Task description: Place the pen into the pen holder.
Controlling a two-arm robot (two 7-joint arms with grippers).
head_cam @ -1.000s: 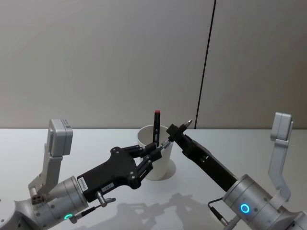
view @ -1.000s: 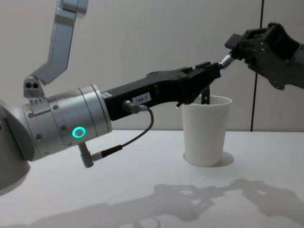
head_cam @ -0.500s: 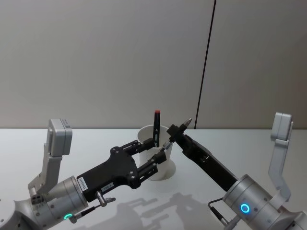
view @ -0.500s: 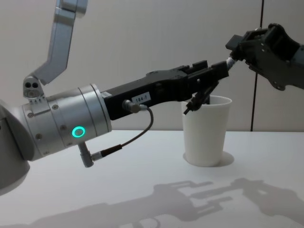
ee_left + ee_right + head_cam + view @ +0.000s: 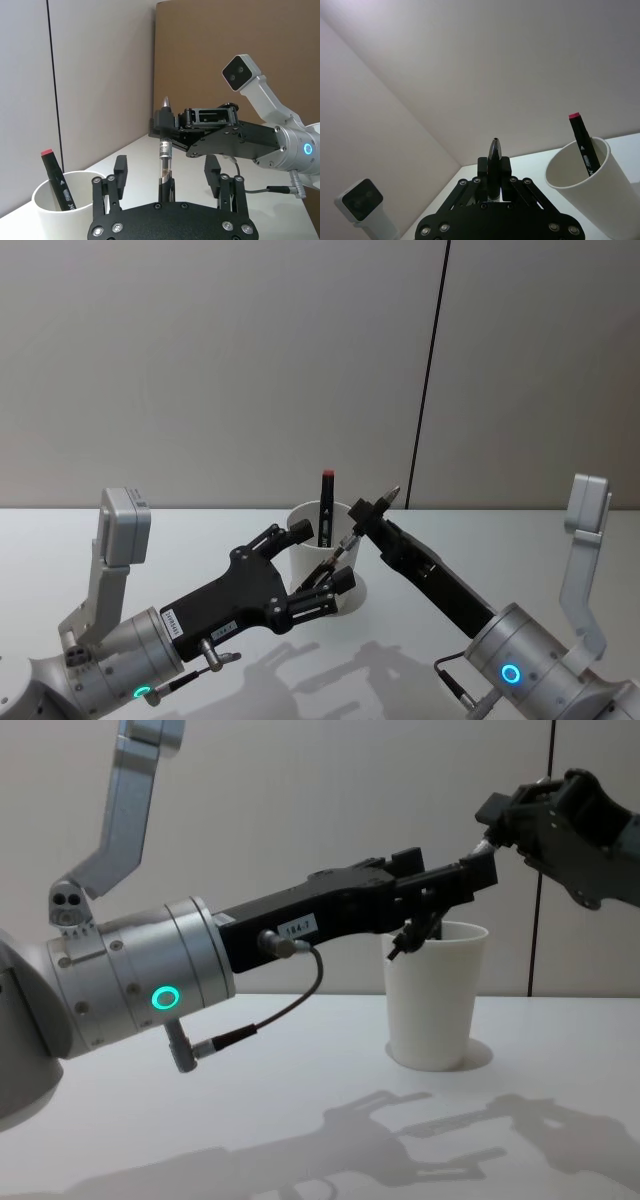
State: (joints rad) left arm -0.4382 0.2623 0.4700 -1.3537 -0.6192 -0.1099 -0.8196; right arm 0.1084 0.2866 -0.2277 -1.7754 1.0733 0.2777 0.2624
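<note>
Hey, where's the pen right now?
The pen is clamped in the right gripper, above the pen holder and between the open left gripper's fingers.

White table (image 5: 150, 540) is carrying just the pen holder (image 5: 318, 585), a white paper cup standing upright w/ arm shadows falling across the tabletop nearby
</note>
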